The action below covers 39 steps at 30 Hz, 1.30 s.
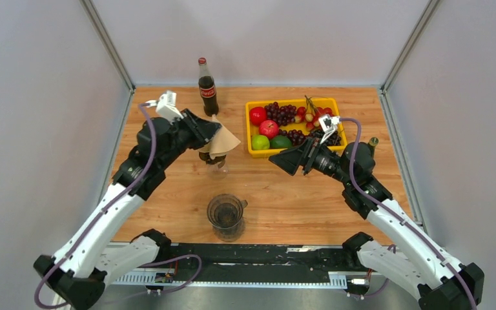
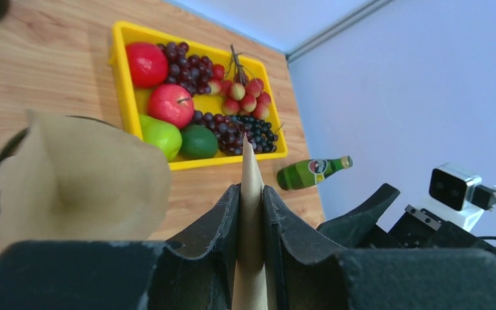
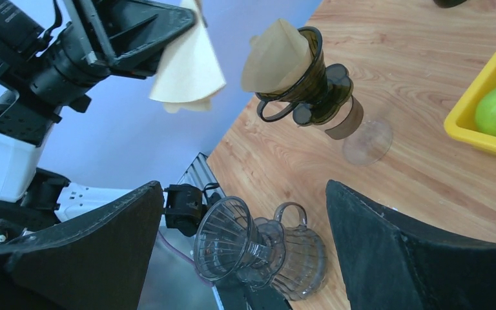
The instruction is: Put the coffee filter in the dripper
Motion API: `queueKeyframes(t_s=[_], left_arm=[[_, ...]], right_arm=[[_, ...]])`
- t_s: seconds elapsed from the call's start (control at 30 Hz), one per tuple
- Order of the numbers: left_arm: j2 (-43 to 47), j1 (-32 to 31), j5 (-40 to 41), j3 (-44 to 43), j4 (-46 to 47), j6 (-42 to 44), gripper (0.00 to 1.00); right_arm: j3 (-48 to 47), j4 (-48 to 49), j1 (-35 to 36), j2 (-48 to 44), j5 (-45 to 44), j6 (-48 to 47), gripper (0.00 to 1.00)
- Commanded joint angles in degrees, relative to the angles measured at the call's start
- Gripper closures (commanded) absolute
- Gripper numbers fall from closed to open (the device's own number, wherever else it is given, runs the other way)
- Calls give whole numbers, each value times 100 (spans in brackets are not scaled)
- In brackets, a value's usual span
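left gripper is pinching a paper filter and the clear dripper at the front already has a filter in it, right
Not quite. The clear dripper is empty; the dark dripper has the seated filter, as the right wrist view shows. The left gripper is indeed pinching a paper filter.

Filter seemingly above rear dripper.

1. The tan cone-shaped paper coffee filter looks matt and fibrous to me.
2. The dark smoked translucent dripper reads as glossy plastic.
3. The light wooden tabletop is smooth and grained.
4. The black fingers of my left gripper look matt and scuffed.
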<state>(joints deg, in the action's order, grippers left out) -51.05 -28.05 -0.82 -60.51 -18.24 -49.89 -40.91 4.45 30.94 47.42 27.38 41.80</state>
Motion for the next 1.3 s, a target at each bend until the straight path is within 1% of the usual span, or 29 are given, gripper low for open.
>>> queueKeyframes(t_s=[0.0,0.03,0.17,0.33,0.43,0.77,1.03,1.27], left_arm=[[-585,-584,431,-170,899,-97,73],[-641,-766,600,-175,944,-93,73],[-826,-1167,938,-137,1226,-119,73],[-947,-1403,937,-55,1473,-175,73],[-991,-1533,954,7,1562,-210,72],[-1206,-1771,970,-3,1594,-90,72],[-1231,-1816,996,27,1604,-74,72],[-1225,-1828,969,83,1663,-81,72]], right_arm=[[118,794,102,94,200,403,2],[137,854,116,107,182,435,3],[249,1173,227,180,108,528,4],[298,1496,399,447,79,550,7],[233,1661,463,611,92,596,12],[127,1895,633,854,190,687,22],[72,1912,642,736,-76,639,25],[112,1972,642,662,-541,721,25]])
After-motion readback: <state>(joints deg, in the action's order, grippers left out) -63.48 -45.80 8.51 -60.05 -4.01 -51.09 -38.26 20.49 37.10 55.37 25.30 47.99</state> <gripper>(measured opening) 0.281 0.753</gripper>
